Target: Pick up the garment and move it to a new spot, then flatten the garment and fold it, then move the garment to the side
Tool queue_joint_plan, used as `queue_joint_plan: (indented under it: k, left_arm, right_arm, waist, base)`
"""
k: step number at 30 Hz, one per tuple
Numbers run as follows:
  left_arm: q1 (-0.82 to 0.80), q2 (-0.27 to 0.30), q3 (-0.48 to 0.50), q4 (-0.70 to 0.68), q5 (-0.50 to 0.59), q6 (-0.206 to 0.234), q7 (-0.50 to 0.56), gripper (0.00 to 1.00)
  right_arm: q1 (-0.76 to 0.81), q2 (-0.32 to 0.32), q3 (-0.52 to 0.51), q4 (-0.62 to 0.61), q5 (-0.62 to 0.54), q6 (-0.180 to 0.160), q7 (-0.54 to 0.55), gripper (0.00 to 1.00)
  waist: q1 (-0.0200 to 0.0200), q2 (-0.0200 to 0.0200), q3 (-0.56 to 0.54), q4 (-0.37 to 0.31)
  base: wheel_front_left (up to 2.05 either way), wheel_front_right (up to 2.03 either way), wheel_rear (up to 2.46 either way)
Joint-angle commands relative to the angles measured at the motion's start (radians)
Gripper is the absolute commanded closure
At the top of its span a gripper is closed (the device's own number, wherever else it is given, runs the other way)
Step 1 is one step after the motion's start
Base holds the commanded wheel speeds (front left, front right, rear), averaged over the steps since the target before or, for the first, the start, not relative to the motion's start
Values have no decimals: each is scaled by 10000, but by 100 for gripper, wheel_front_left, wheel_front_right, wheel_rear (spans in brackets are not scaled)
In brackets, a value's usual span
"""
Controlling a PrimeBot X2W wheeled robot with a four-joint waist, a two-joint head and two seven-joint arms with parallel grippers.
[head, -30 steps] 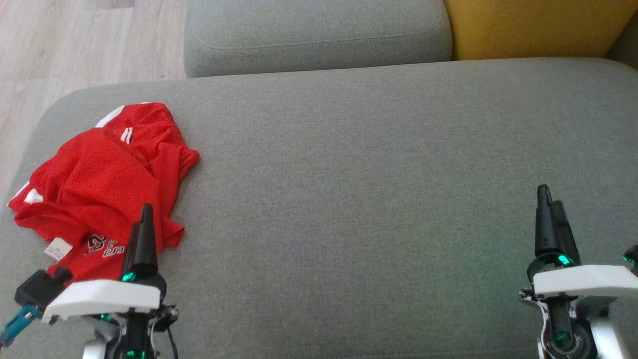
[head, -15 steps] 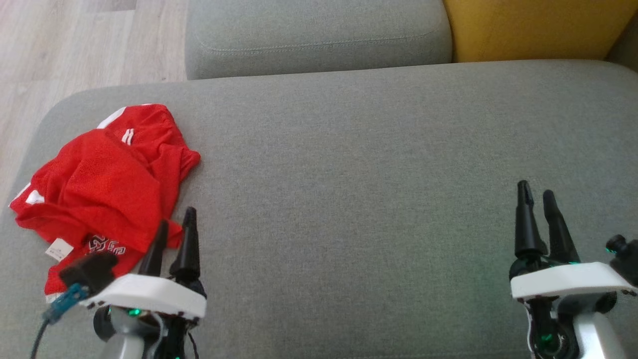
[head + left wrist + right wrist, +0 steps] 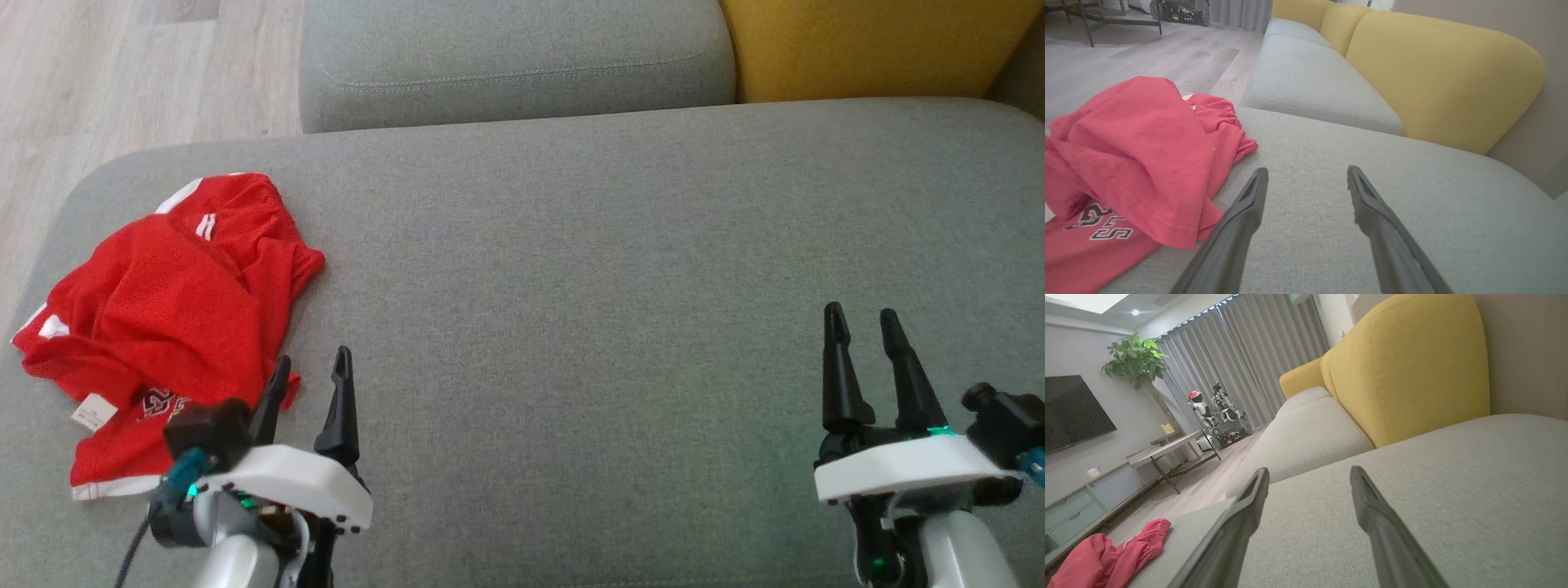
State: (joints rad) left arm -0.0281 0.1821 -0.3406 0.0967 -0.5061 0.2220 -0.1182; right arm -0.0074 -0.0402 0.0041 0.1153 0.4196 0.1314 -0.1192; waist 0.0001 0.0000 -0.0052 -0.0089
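Currently, we judge pick-up unstarted: crumpled red jersey garment [image 3: 163,302] at left end of grey fabric sofa seat [image 3: 588,269], left pincer [image 3: 313,358] beside it, right pincer [image 3: 859,310] well apart, both open; next, grip a fold.

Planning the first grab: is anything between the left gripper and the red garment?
Nothing visible stands between them. The open left gripper hangs close beside the crumpled red garment, one finger near its hem. Only bare grey cushion lies around them.

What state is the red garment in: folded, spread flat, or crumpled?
Crumpled. The red garment lies in a bunched heap on the grey cushion, with overlapping layers and its lettering partly covered.
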Motion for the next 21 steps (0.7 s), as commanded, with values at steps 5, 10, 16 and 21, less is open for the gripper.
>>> queue_joint_plan:
  k: [5, 10, 16, 21]
  left_arm:
    - [-732, 464, -288, -335, 772, 575, -290, 0]
    - [-918, 763, -859, -263, 1407, 1089, -437, 0]
    - [-1121, 1103, -1535, -210, 2181, 1717, -612, 0]
    - [-1290, 1308, -2081, -229, 2683, 2176, -758, 0]
  right_arm:
    - [-225, -76, 244, -277, -980, -5, -270, 0]
    - [-223, -79, 280, -251, -1862, -5, -418, 0]
    - [-238, -83, 380, -301, -2973, -6, -595, 0]
    - [-219, -86, 470, -363, -3523, -6, -743, 0]
  waist:
    - [0, 0, 4, -12]
    - [0, 0, -9, -13]
    - [0, 0, -31, -53]
    - [-1, 0, -29, -81]
  base:
    - [0, 0, 0]
    - [0, 0, 0]
    - [0, 0, 0]
    - [0, 0, 0]
